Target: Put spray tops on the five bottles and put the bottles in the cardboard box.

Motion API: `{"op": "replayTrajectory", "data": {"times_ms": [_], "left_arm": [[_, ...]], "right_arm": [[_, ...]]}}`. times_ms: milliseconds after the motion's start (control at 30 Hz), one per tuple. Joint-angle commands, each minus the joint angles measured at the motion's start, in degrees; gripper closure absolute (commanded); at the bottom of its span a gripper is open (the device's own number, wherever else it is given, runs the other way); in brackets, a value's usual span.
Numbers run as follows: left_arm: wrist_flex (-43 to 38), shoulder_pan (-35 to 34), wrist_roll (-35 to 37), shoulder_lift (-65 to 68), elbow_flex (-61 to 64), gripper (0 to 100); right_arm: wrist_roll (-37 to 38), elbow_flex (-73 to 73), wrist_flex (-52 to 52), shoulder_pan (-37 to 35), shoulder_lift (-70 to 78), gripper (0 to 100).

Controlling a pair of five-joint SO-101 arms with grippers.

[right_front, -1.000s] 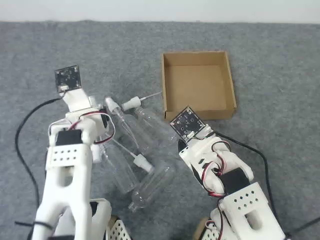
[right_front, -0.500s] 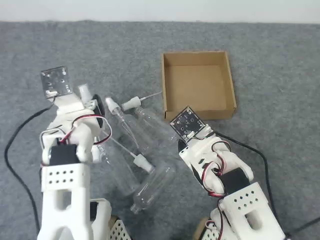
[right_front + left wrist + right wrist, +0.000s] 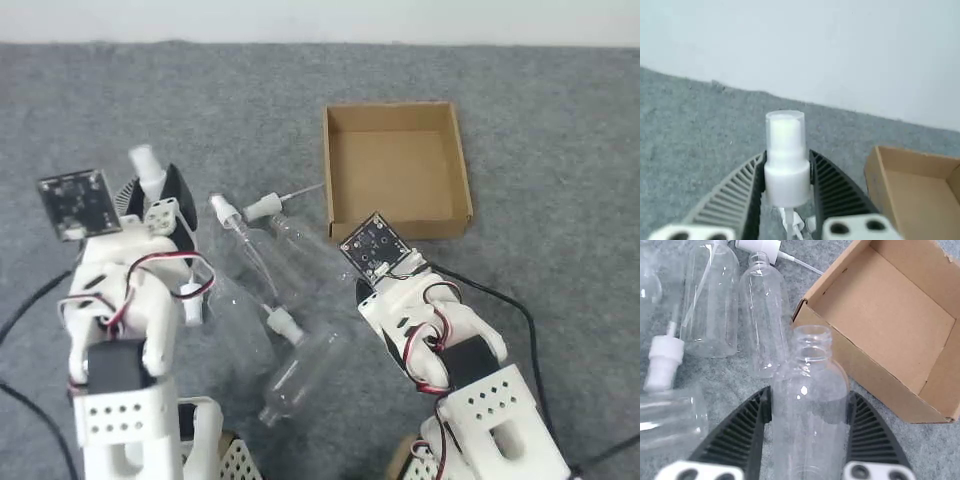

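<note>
The high camera hangs over the grey table [image 3: 560, 120] and looks steeply down from well back, taking in the left arm [image 3: 125, 320] at 8 o'clock, the right arm [image 3: 440, 340] at 5 o'clock and the cardboard box [image 3: 397, 170] at 1 o'clock. The left wrist camera sits just behind the left gripper [image 3: 786, 160], very near the spray top [image 3: 785, 150], facing almost level toward a pale wall [image 3: 840, 50]. The right wrist camera sits behind the right gripper [image 3: 809, 395], tilted down, close over a bottle [image 3: 812, 390]. All three views share the box, though the left wrist view catches seemingly just one corner.
</note>
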Motion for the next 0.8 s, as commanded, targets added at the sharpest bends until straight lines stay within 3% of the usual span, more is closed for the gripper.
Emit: {"op": "replayTrajectory", "data": {"times_ms": [0, 567, 767], "left_arm": [[-1.32, -0.44, 0.62, -4.48, -0.66, 99], [-3.25, 0.09, 0.70, -17.41, 0.13, 99], [-1.67, 0.00, 4.22, -25.41, 5.05, 99]], "right_arm": [[-0.09, -0.79, -1.27, 0.84, -1.98, 88.3], [2.29, -0.97, -1.27, 0.92, -1.98, 88.3], [2.02, -0.88, -1.27, 1.36, -1.98, 88.3]]}}
